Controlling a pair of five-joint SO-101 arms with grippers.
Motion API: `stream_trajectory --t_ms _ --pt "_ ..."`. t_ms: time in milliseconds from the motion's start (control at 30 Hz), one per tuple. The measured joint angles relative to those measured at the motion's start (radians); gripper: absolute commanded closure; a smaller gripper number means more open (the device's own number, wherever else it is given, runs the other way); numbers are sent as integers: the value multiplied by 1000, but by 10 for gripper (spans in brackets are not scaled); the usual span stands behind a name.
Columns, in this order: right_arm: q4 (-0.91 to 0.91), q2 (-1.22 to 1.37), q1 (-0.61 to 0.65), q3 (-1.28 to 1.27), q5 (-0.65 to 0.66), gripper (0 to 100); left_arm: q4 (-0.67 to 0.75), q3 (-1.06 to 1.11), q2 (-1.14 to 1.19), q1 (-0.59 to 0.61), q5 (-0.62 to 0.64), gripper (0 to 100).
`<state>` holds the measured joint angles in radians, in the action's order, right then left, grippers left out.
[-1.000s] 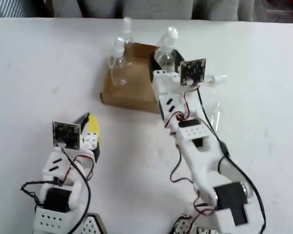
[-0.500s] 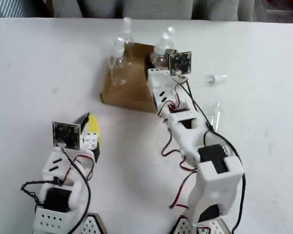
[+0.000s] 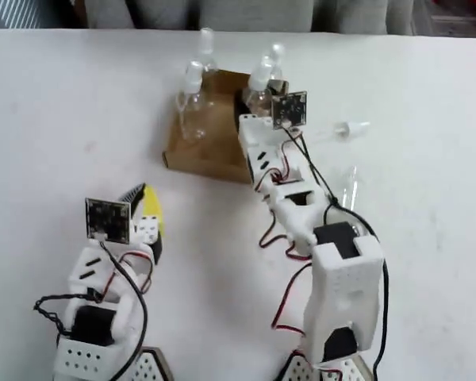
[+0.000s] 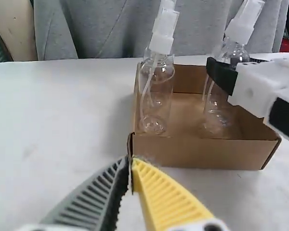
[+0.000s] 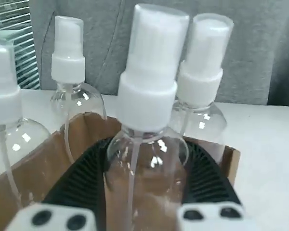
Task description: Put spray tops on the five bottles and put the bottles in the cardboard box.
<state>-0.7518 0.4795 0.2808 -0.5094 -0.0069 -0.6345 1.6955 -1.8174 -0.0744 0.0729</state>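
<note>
One white counter (image 3: pixel 63 95) carries everything. Two arms rest on it. The right arm (image 3: pixel 333 278) stretches out to the box, and the left arm (image 3: pixel 103 302) sits folded at the near edge, its fingertips just short of the box.

There is one cardboard box (image 3: pixel 214 151), open-topped, toward the far middle of the counter.

There are five clear bottles. Four stand upright with white spray tops on, all at the box. The held bottle (image 3: pixel 259 89) is inside the box on the right arm's side. The right tool (image 5: pixel 148 144) has its two black fingers spread just wide enough to clamp this bottle's body on both sides below the neck. The front bottle (image 3: pixel 192 107) stands free inside the box on the other side. The two rear bottles (image 3: pixel 207 46) are at the far side of the box, their bases too hidden to place exactly. The fifth bottle (image 3: pixel 349 188) lies on its side on the bare counter beside the right arm, with no top on it.

The left tool (image 4: pixel 130 168) has its grey and yellow fingers pressed together with nothing between them.

One loose spray top (image 3: pixel 345 127) lies on the counter to the right of the box, farther back than the fifth bottle, touching neither.
</note>
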Motion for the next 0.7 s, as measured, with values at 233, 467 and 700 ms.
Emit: stream_trajectory --t_ms 233,467,700 --pt "-49 40 -2 0 37 984 0 0 0 0 0 978" --pt "-51 46 -3 0 40 984 0 0 0 0 0 978" --pt "-60 80 -12 31 40 985 0 0 0 0 0 978"
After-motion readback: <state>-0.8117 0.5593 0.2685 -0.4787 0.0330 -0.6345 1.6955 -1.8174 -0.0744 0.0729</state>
